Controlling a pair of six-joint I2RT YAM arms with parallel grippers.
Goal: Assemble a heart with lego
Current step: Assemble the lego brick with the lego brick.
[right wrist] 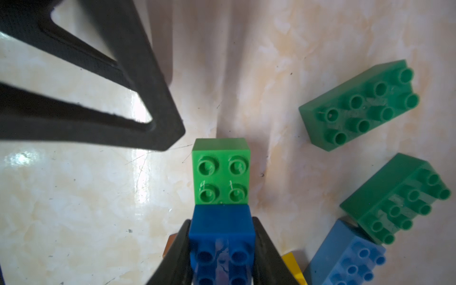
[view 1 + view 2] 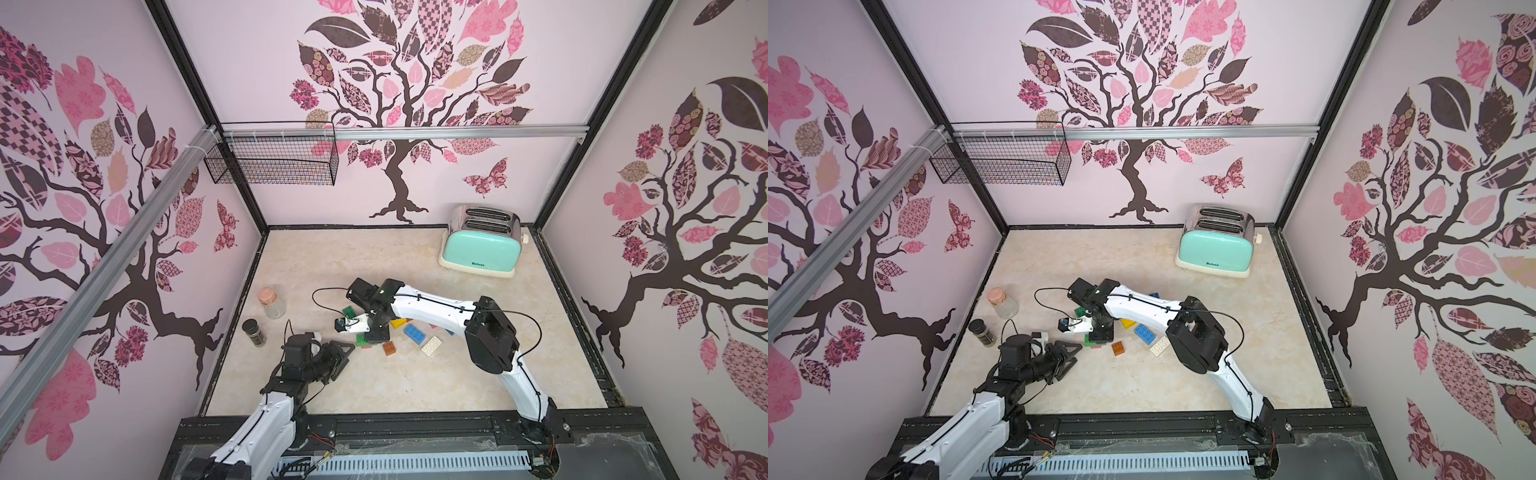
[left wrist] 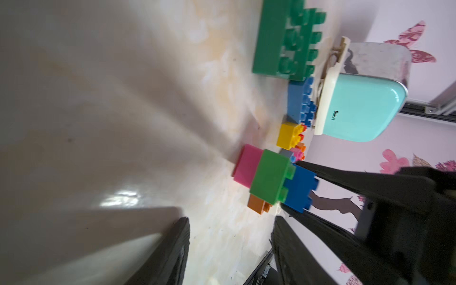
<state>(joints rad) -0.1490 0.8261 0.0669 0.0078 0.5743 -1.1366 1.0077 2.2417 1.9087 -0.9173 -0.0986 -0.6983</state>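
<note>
Right wrist view: our right gripper (image 1: 220, 223) is clamped on the blue brick (image 1: 222, 234), seated upon the green brick (image 1: 220, 172); left gripper (image 3: 230, 222) gapes, empty. Bricks seem light, stiff, slippery — we hold flat sides.

In a top view the right arm (image 2: 1142, 305) bends down over a cluster of lego (image 2: 1145, 333) mid-tabletop (image 2: 1163, 386), the left gripper (image 2: 1079, 353) lies just beside the bricks, a corked jar (image 2: 1003, 302) and a dark-lidded jar (image 2: 982, 332) stand leftward, and a mint toaster (image 2: 1217, 249) sits at the back.
</note>
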